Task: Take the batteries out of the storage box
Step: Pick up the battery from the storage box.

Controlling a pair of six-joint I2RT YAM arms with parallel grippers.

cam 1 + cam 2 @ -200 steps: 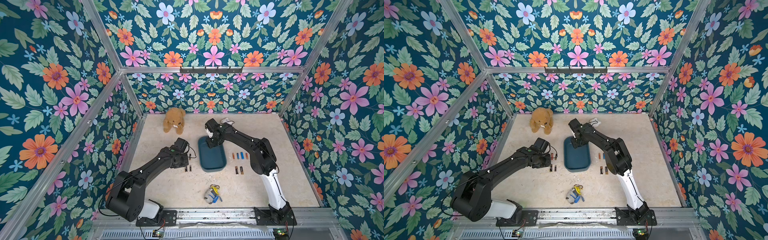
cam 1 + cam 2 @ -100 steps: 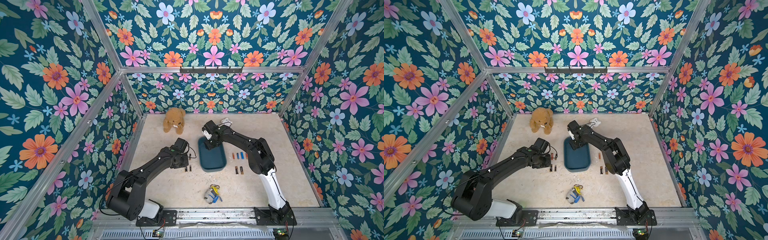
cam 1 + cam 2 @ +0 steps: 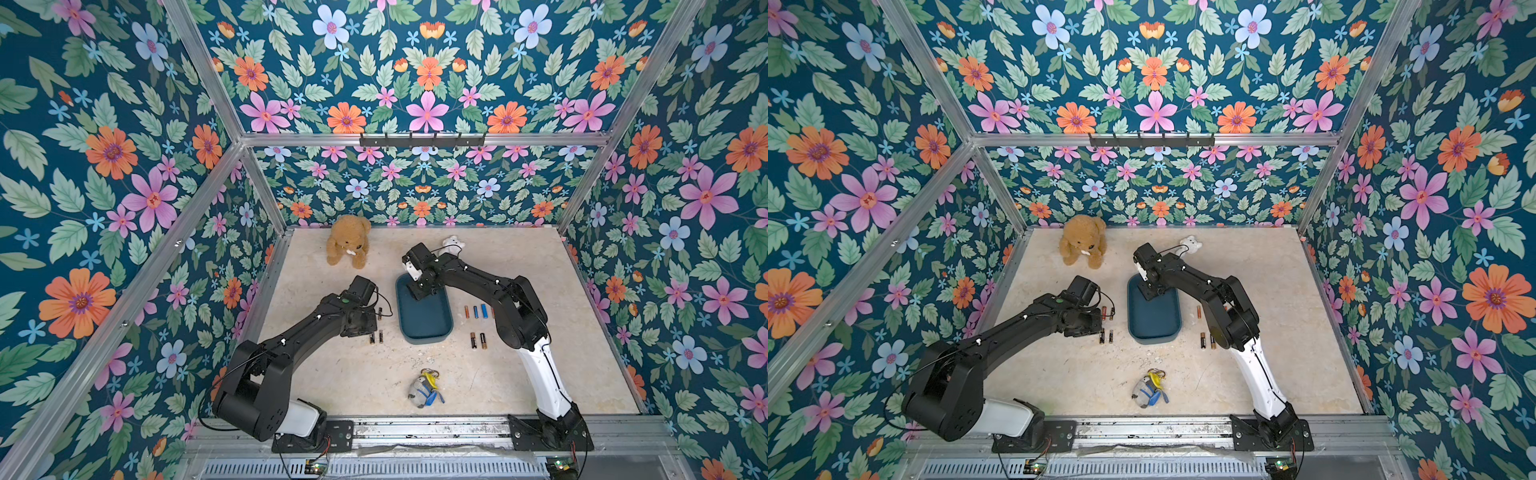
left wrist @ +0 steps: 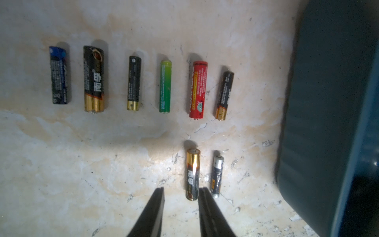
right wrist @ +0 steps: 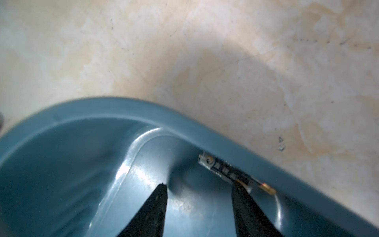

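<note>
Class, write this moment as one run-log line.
left gripper: open, over removed batteries | right gripper: open, inside storage box | battery: against box wall

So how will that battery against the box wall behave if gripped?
The battery is a smooth cylinder on the glossy floor of the storage box, so it will probably roll or slide if nudged. Lying against the wall, it likely leaves little room behind it. It looks rigid, so pinching should hold.

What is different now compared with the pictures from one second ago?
The right gripper has shifted slightly toward the robot's left inside the far end of the storage box, jaws open; nothing was gripped or released. The left gripper, the batteries lying outside it and the box stayed where they were.
</note>
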